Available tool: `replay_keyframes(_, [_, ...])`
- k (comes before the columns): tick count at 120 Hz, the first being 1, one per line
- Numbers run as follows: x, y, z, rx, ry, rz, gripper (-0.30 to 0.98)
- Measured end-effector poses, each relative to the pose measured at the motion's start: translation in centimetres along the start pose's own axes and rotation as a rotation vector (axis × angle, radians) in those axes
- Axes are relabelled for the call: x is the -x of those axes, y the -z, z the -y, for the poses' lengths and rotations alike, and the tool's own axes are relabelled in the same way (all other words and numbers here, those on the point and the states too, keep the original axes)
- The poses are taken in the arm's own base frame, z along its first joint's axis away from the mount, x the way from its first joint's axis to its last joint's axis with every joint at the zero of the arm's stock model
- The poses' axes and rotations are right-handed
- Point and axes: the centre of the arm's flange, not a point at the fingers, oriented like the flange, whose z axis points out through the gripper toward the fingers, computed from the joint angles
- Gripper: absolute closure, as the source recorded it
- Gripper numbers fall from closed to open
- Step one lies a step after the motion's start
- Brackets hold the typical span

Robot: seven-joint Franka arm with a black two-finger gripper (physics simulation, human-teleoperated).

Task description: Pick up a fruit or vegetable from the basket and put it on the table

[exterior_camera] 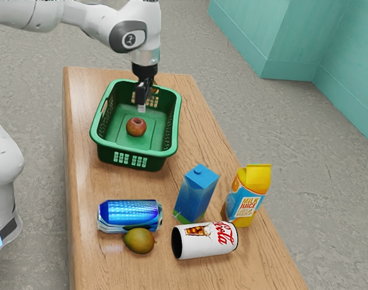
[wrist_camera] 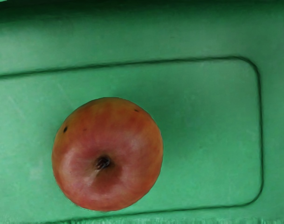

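The gripper (exterior_camera: 141, 108), open or closed I cannot tell, hangs in the green plastic basket (exterior_camera: 155, 162), where an off-centre descent could send the round apple (exterior_camera: 136, 127) rolling away.

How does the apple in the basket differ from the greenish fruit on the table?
The apple is mostly red; the greenish fruit is yellow-green. The apple looks rounder; the greenish fruit, more oval. The apple sits in the basket; the greenish fruit lies outside, by the blue can. Both are fruit.
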Motion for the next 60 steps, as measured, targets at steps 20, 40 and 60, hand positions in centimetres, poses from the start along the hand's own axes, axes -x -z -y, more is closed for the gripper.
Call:
replay_keyframes(20, [0.7,-0.4,1.4,-0.011,0.004,0.031,0.0])
replay_keyframes(40, [-0.4,-1.4,1.2,-0.028,0.055,0.034,0.0])
replay_keyframes(60, [-2.2,-2.5,2.7,-0.037,0.079,0.021,0.0])
